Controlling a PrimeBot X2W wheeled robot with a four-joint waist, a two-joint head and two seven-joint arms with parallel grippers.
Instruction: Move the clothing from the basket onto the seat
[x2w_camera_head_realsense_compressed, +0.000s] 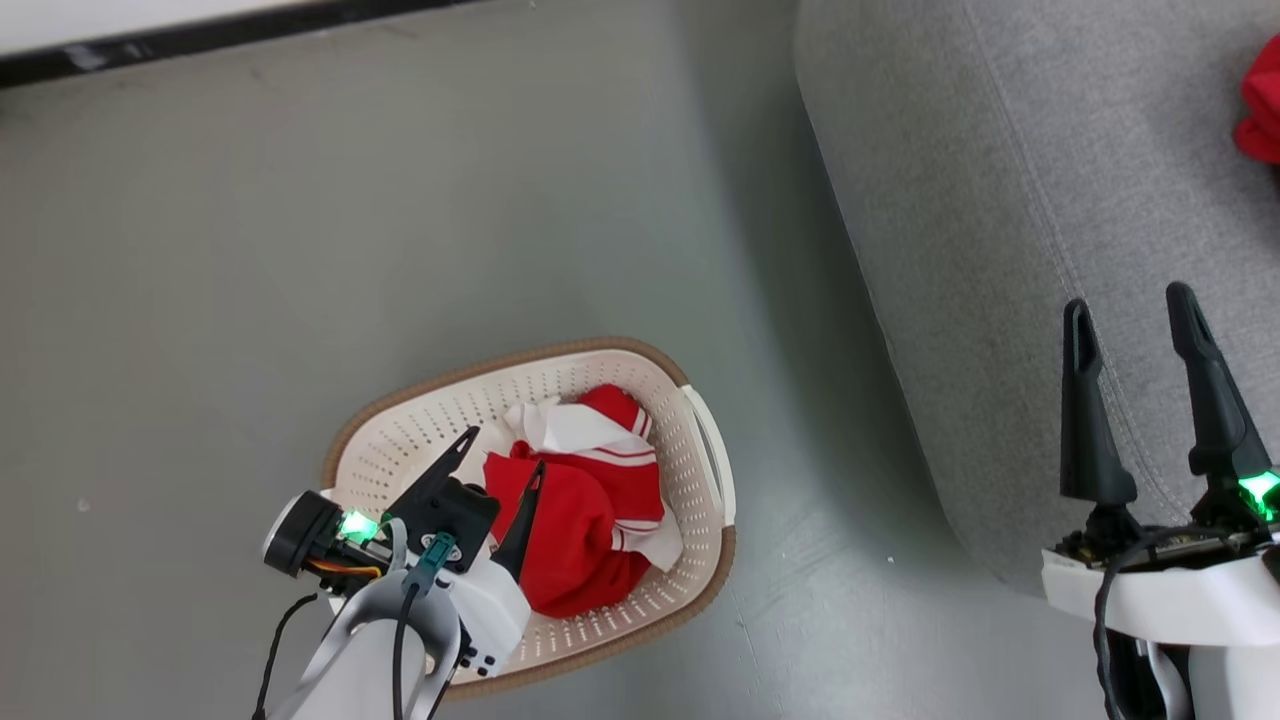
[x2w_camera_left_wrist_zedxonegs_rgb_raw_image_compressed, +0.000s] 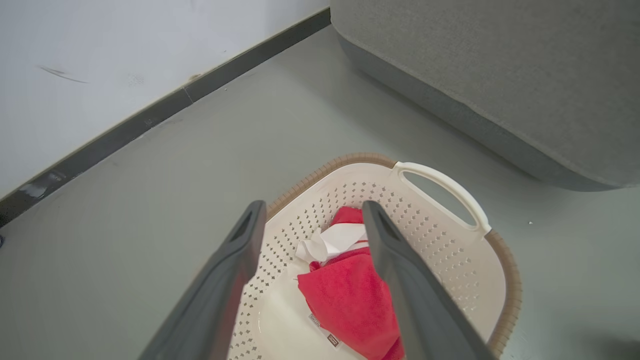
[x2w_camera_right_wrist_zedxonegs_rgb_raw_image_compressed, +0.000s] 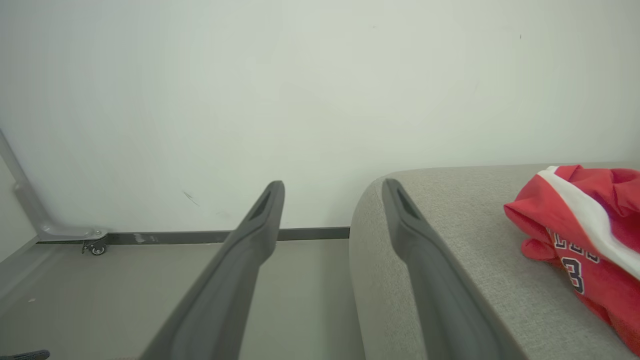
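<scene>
The cream basket (x2w_camera_head_realsense_compressed: 700, 455) with a brown rim stands on the grey floor, holding crumpled red clothing with white trim (x2w_camera_head_realsense_compressed: 585, 520). My left gripper (x2w_camera_head_realsense_compressed: 505, 450) hangs open just above that clothing, one finger on each side of the heap's near edge; the same red cloth (x2w_camera_left_wrist_zedxonegs_rgb_raw_image_compressed: 345, 300) lies between its fingers in the left wrist view, inside the basket (x2w_camera_left_wrist_zedxonegs_rgb_raw_image_compressed: 450, 240). A red jersey with a number (x2w_camera_right_wrist_zedxonegs_rgb_raw_image_compressed: 585, 240) lies on the grey seat (x2w_camera_right_wrist_zedxonegs_rgb_raw_image_compressed: 450, 240), its edge showing at the seat's far right (x2w_camera_head_realsense_compressed: 1262, 100). My right gripper (x2w_camera_head_realsense_compressed: 1130, 310) stands open over the seat's near edge (x2w_camera_head_realsense_compressed: 1000, 250), holding nothing.
A white wall with a dark skirting board (x2w_camera_head_realsense_compressed: 200, 35) runs along the far side of the floor. Open floor lies between basket and seat. A small caster and a grey frame leg (x2w_camera_right_wrist_zedxonegs_rgb_raw_image_compressed: 95, 247) stand by the wall.
</scene>
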